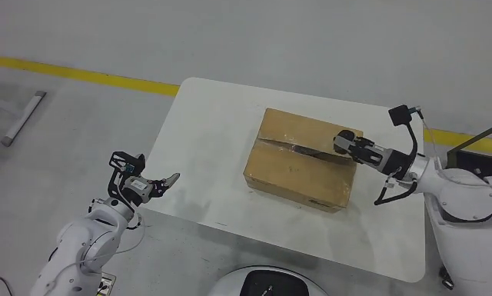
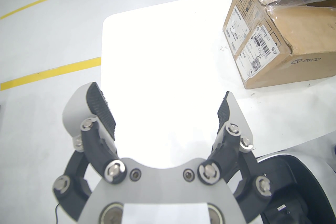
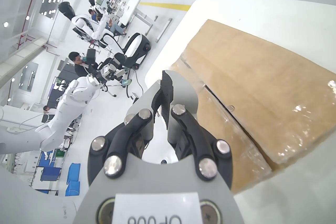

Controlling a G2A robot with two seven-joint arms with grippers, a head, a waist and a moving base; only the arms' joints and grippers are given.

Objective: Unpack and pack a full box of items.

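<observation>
The cardboard box [image 1: 300,161] sits on the white table [image 1: 207,127], from the middle towards the right, with its top flaps down and a seam [image 1: 296,148] running across the top under clear tape [image 3: 210,101]. The right gripper [image 1: 344,141] is over the right end of that seam with its fingers pressed together. The left gripper [image 1: 171,179] hangs at the table's near left edge, fingers wide apart and well away from the box. The main risk is that the box slides or turns if the right arm pushes or drags along the seam, because nothing steadies it. The glossy, wrinkled tape could also let the closed tips skid off. If the tape holds at one end, pulling a flap might lift the whole box rather than open it. Pressing down could fold a flap inward onto whatever is packed beneath. The contents are hidden; the left wrist view gives just a dark slit where the flaps gape. Whether the right fingertips [image 3: 168,83] touch the cardboard or pinch a shred of tape cannot be told. The box's far and right faces are out of sight.
</observation>
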